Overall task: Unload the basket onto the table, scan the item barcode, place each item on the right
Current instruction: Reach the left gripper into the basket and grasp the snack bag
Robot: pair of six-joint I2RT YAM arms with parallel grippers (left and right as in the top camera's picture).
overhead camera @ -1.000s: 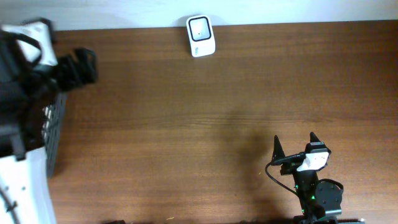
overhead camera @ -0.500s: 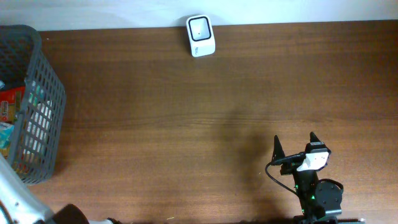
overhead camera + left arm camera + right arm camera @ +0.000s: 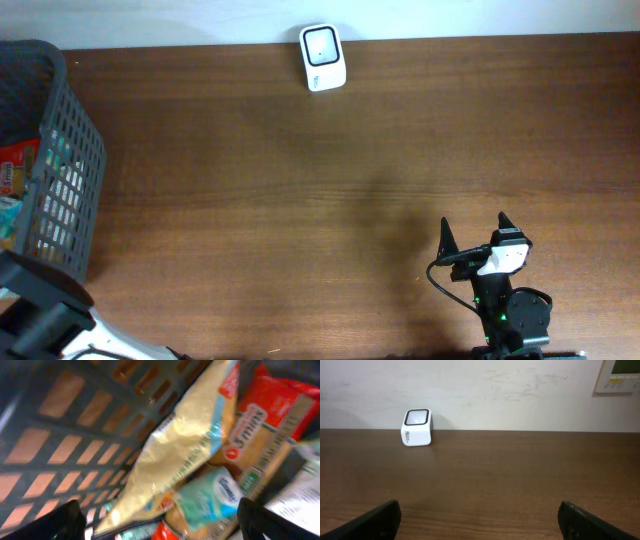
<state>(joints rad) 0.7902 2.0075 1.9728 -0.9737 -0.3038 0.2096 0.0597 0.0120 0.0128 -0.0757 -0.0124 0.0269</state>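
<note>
The table [image 3: 300, 170] is dark brown wood with fine horizontal grain, the wall [image 3: 495, 390] behind it off-white. The scanner [image 3: 322, 57] has a white shell, a black-framed pale window and small grey lettering on its side. The basket [image 3: 70, 190] is dark grey plastic lattice, brown showing through its openings. In it: pale yellow packet [image 3: 175, 455] with light blue edge stripe and red corner, red packet [image 3: 272, 402] with white lettering on a tan panel, teal-and-white pouch [image 3: 215, 492]. The right gripper [image 3: 475, 222] is black with a white block behind its fingers and small green lights lower down.
</note>
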